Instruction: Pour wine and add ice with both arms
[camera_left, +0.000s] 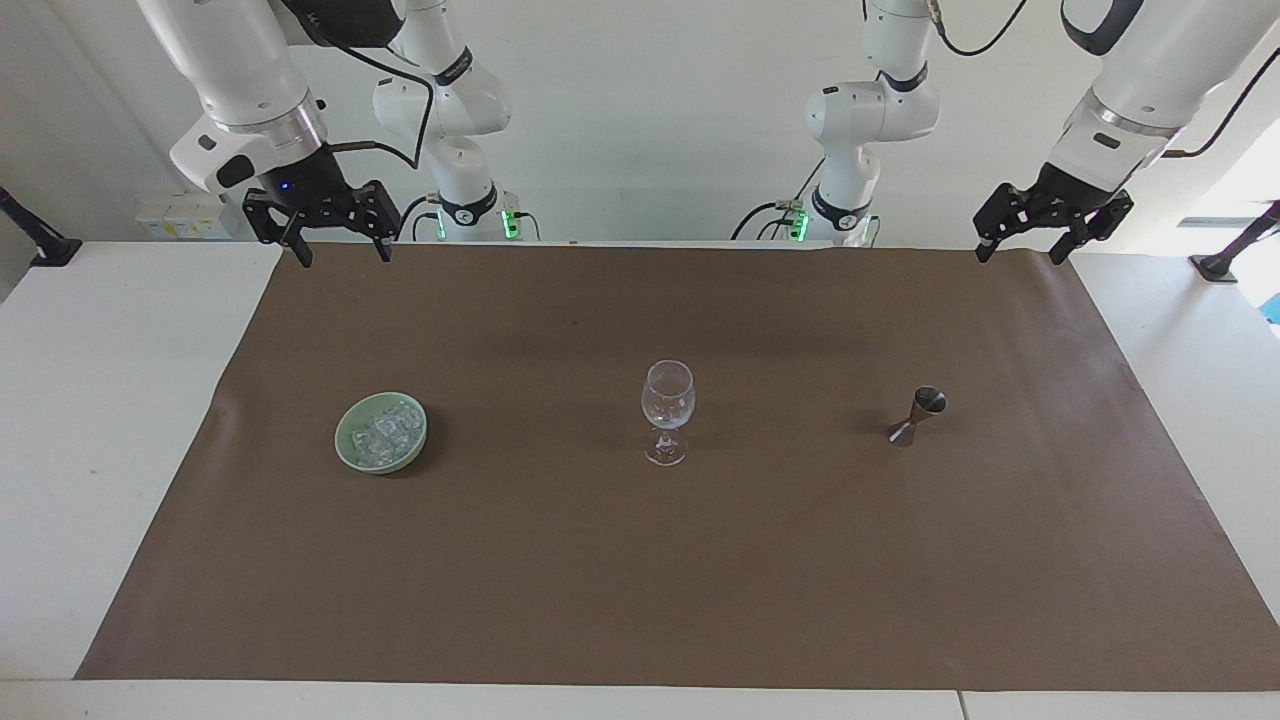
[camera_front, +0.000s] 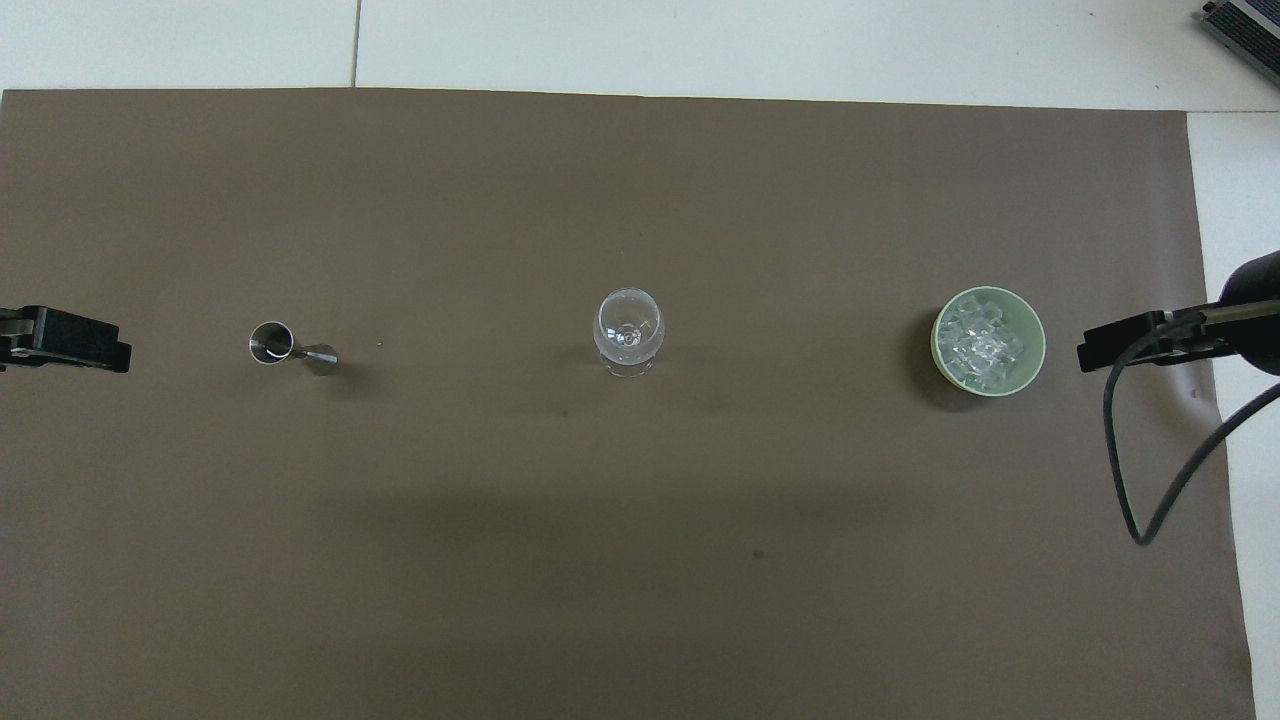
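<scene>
Brown paper sheet (camera_left: 640, 560) covers white table (camera_left: 90, 400); white wall (camera_left: 650, 110).

White table (camera_left: 100, 400) under brown mat (camera_left: 640, 560); on it green dish (camera_left: 345, 445); wine glass (camera_left: 667, 410); jigger (camera_left: 918, 415).

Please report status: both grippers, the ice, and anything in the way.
Left gripper and right gripper open, raised, waiting. Ice in green dish; wine glass empty, upright; jigger standing. Nothing in the way.
</scene>
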